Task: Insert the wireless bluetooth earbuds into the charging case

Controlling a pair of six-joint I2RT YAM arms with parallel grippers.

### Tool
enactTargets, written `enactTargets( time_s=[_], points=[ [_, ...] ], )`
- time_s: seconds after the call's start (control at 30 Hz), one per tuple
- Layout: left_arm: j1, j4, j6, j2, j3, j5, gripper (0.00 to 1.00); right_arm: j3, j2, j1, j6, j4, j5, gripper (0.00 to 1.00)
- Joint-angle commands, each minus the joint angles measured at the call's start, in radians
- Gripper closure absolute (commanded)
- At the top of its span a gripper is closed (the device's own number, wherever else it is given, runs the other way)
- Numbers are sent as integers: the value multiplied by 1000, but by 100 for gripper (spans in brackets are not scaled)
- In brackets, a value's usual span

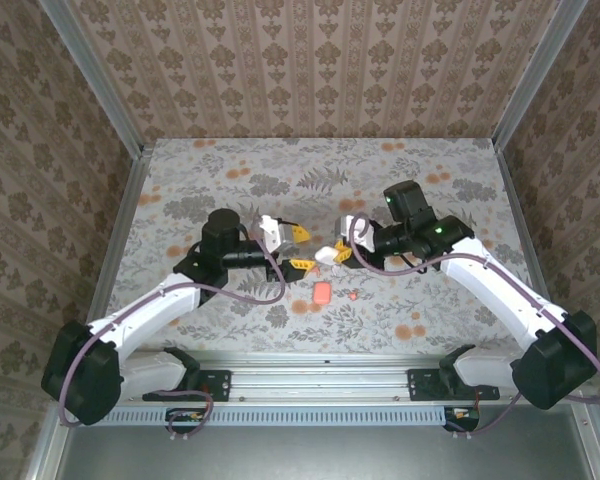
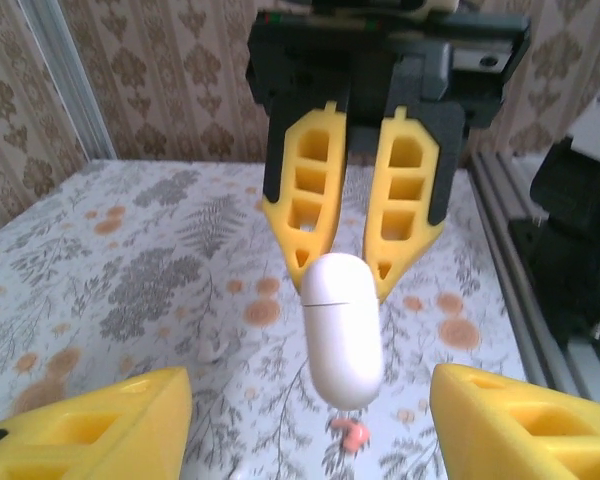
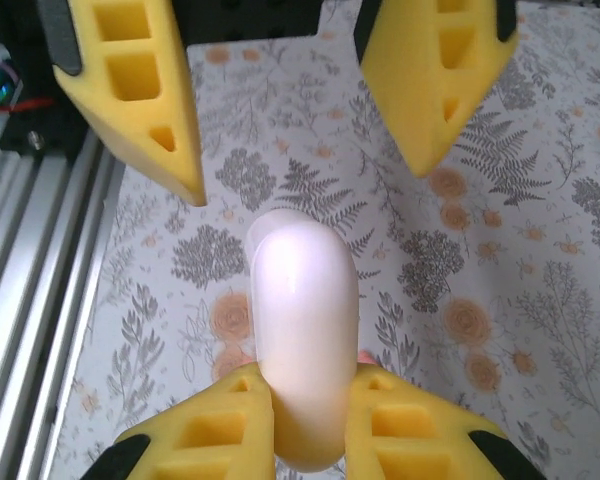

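Logged right end effector (image 3: 310, 405) clenched on one end of glossy white capsule-shaped charging case (image 3: 302, 300), aloft. Noted left end effector (image 1: 300, 248) released, jaws spread just beyond its free end. Spotted tiny red-coral earbud (image 1: 352, 295) lying on floral counter (image 1: 230, 160) below. Could pivot or slip out — smooth shell, narrow end pinch.

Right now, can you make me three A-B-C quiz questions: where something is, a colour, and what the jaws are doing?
1. Where is the white charging case? A on a shelf. B in the right gripper. C in a box.
2. What colour is the other charging case, lying on the table? A blue. B green. C red-coral.
3. How are the left gripper's jaws? A open. B shut on a case. C shut on an earbud.
Answers: B, yellow jaws pinch its end. C, the top view shows it. A, they stand wide apart.
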Motion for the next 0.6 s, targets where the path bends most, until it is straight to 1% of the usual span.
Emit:
enactTargets(
  time_s=[0.0,0.13,0.3,0.47,0.57],
  points=[
    [-10,-270,192,4,55,-13,36,42,-2,45,-106,-66,116,85],
    [-23,-311,220,17,68,-13,37,60,19,90,-124,-76,154,85],
    [-39,-302,215,28,69,-12,39,70,41,121,-126,-69,152,85],
    [-52,-281,196,47,75,8,43,67,52,133,-113,-41,146,84],
    [-58,-273,185,52,76,15,48,68,58,137,-110,-37,150,85]
  ],
)
